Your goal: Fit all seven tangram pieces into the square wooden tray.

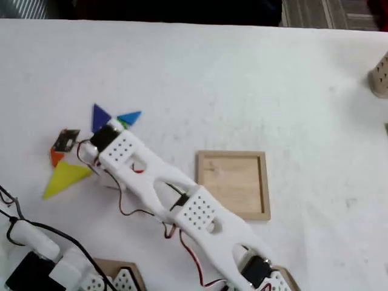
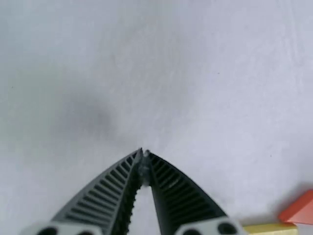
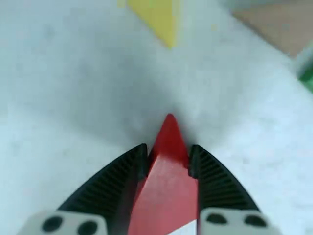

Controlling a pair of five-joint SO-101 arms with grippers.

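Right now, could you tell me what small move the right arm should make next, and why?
Probably a short lift straight up. The right gripper is shut on the red piece close above the table, and the wooden tray holds nothing yet, so the piece should clear the table before travelling there.

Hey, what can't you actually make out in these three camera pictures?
High view: the green piece is mostly under an arm, so its shape is unclear.
Right wrist view: the red piece in the right gripper runs off the frame edge, outline unknown.
Left wrist view: the orange piece and yellow piece are cut off by the frame edge.
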